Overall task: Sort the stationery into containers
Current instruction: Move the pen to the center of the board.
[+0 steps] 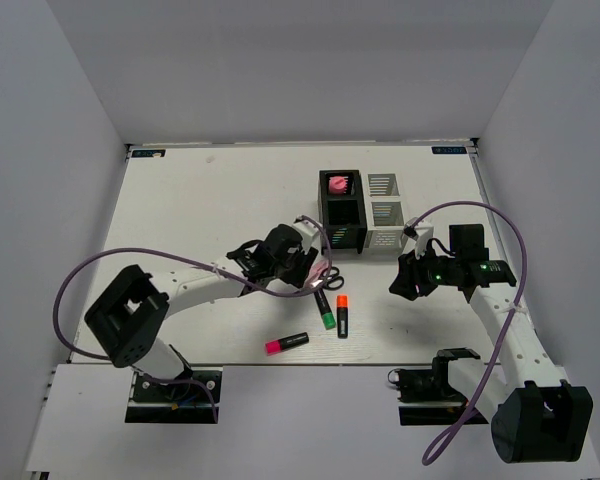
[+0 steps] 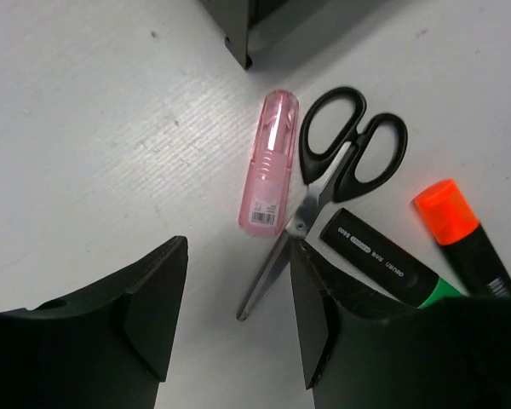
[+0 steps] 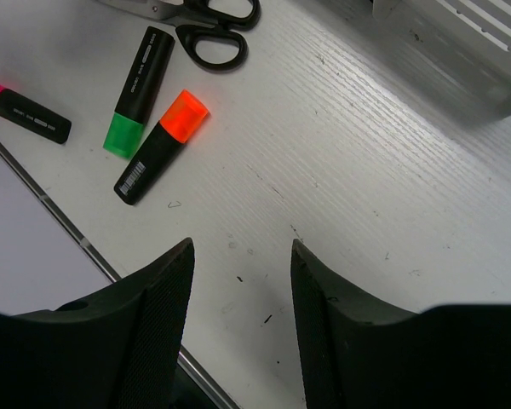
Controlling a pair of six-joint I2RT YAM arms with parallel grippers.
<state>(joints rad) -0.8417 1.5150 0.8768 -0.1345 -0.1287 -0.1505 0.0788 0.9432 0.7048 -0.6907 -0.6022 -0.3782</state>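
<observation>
Overhead, a white bench [image 1: 200, 200] holds two desk organizers touching side by side, toward the far edge and right of the middle: a black organizer [image 1: 342, 210] on the left and a white organizer [image 1: 386, 212] with slotted sides on the right. A pink piece [image 1: 338, 185] sits in the black one's far compartment. The left gripper [image 1: 305, 268] hangs just in front of the black organizer, over black-handled scissors [image 1: 332, 277]. Nearer the near edge lie a green-capped highlighter [image 1: 324, 310] and an orange-capped highlighter [image 1: 342, 315], close together, with a pink-capped highlighter [image 1: 287, 342] a little to their left. The right gripper [image 1: 404, 280] hovers in front of the white organizer.

From the left wrist, the left gripper's fingers [image 2: 153, 307] are spread apart above the bench. A pink tube [image 2: 270, 164] lies flat just beside the scissors [image 2: 349, 158], whose blade tip points into the gap between the fingers. The green-capped and orange-capped highlighters lie to the right of the scissors.

From the right wrist, the right gripper's fingers [image 3: 166, 298] are also spread wide over bare bench. All three highlighters and the scissors handles lie beyond them, well apart from the fingers, and the white organizer's slotted wall fills the upper right corner.
</observation>
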